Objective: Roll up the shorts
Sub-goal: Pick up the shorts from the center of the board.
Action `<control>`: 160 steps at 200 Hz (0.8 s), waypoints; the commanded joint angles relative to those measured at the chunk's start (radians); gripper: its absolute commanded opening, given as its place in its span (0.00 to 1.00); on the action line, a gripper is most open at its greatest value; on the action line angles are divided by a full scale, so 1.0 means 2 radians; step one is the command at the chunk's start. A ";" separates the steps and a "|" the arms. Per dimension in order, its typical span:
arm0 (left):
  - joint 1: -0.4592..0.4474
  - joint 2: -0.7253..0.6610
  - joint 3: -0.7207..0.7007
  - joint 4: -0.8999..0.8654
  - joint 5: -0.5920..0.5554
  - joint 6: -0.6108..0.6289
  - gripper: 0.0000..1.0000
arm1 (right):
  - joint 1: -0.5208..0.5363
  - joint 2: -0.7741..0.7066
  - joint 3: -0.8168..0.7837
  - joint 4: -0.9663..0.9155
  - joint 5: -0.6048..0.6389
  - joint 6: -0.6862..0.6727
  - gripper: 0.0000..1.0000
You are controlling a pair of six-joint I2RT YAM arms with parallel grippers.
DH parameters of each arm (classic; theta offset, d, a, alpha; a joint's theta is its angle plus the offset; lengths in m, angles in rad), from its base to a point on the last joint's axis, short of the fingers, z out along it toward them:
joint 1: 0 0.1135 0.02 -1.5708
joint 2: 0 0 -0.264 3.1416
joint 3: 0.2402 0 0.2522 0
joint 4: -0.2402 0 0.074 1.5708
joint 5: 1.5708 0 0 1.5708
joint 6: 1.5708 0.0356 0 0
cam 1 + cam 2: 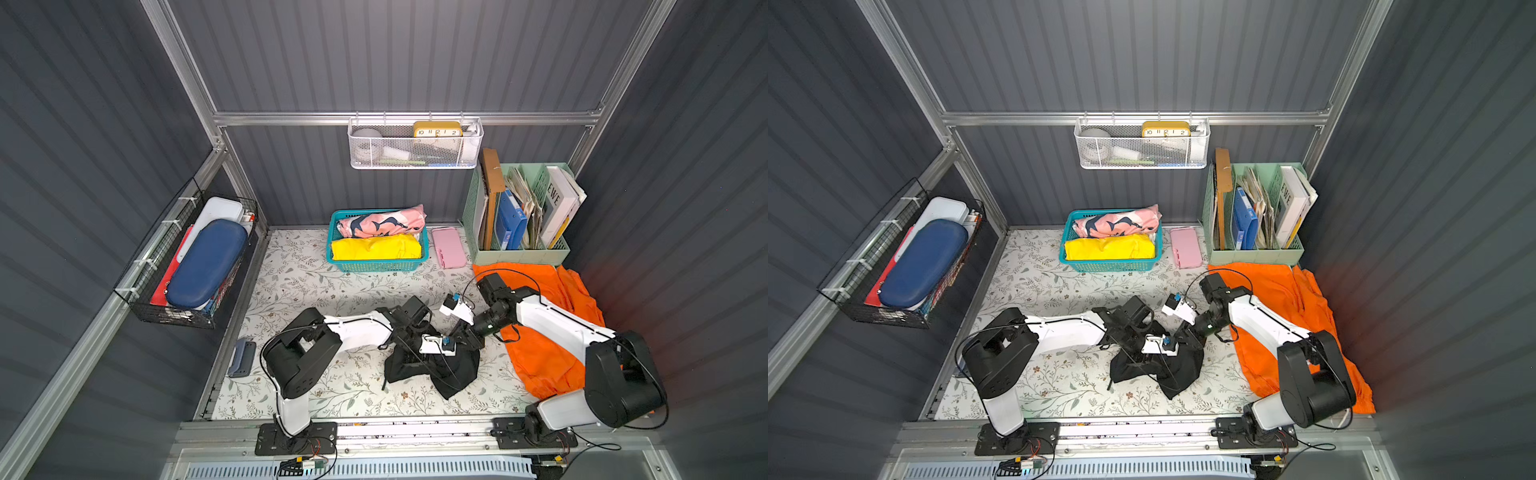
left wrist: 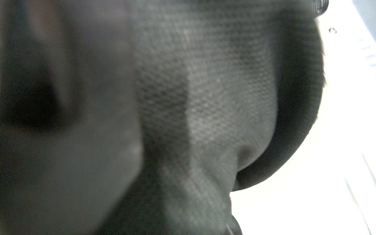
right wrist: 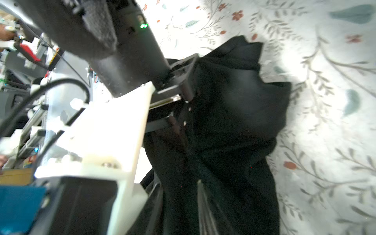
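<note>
Though black fabric fills the left wrist view and hides the fingers, the left gripper (image 3: 184,89) presses into the black shorts (image 1: 432,374); whether it is clamped on them cannot be told. The right gripper (image 1: 463,337) sits at the same heap's edge, its jaws partly open, though whether they are moving is unclear. The black shorts lie crumpled in front of the teal basket (image 1: 376,266); the orange shorts (image 1: 540,361) spread to the basket's front right.
</note>
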 commanded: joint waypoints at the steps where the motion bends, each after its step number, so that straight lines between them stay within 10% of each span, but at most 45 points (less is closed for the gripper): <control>1: 0.016 -0.018 0.000 -0.033 -0.013 -0.021 0.00 | -0.011 -0.037 -0.017 0.053 0.036 0.047 0.42; 78: 0.140 -0.095 0.104 -0.064 -0.011 -0.027 0.00 | -0.054 -0.224 -0.098 0.240 0.238 0.151 0.50; 118: 0.190 -0.057 0.255 -0.086 -0.041 0.011 0.00 | -0.054 -0.254 -0.125 0.284 0.236 0.157 0.47; 160: 0.230 0.029 0.422 -0.098 -0.129 0.090 0.00 | -0.052 -0.242 -0.122 0.340 0.214 0.182 0.01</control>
